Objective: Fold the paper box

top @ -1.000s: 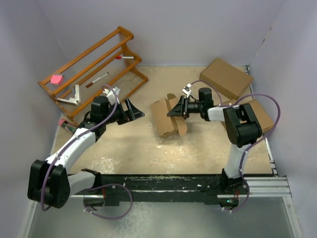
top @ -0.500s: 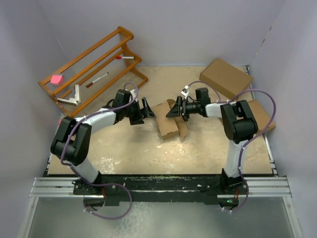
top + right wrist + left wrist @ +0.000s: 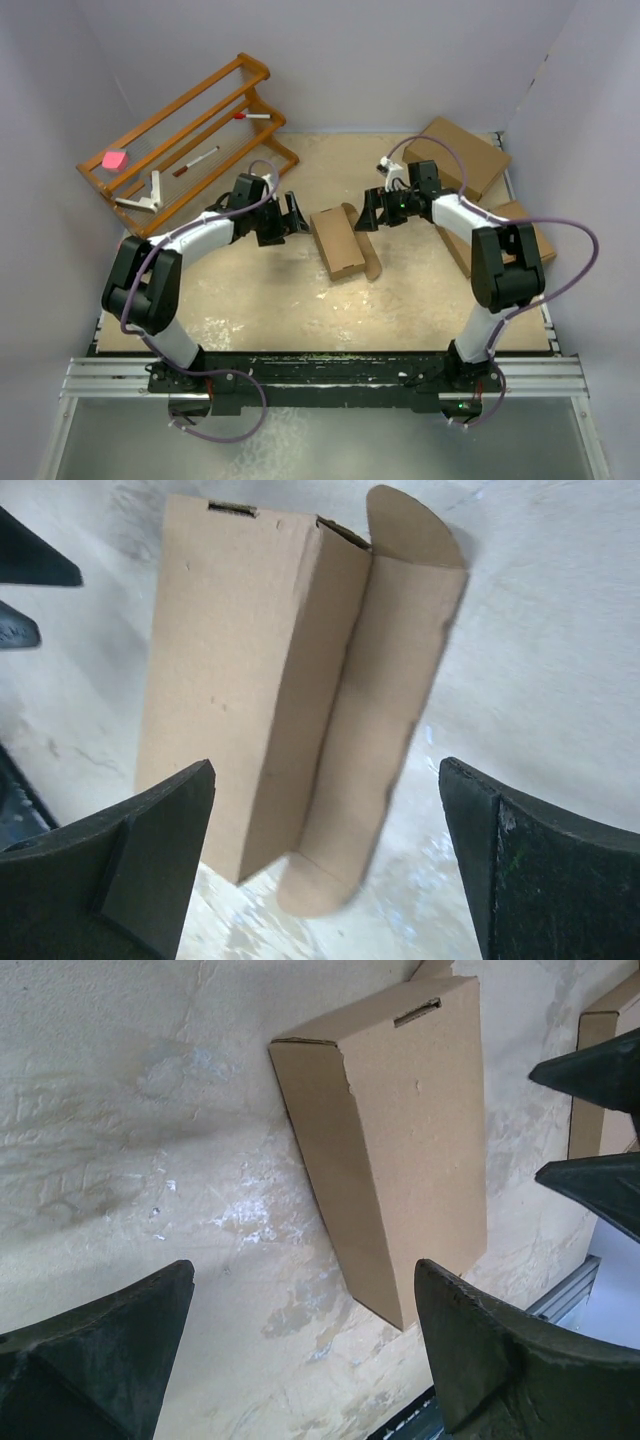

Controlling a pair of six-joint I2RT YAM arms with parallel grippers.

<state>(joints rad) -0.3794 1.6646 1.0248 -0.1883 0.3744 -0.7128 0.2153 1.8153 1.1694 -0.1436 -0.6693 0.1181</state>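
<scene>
Loose on table: small rectangular brown cardboard box. Flanking it, jaws apart, empty: left gripper, right gripper

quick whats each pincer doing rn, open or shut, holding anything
Left pincer: open, holding nothing, just beside the paper box.
Right pincer: open, holding nothing.

You've got soft, even light from overhead, bright and flat across the table. Up close, the paper box reads sharp with a faint shadow beside it, while your left gripper looms dark and slightly blurred at the frame's edge.
</scene>
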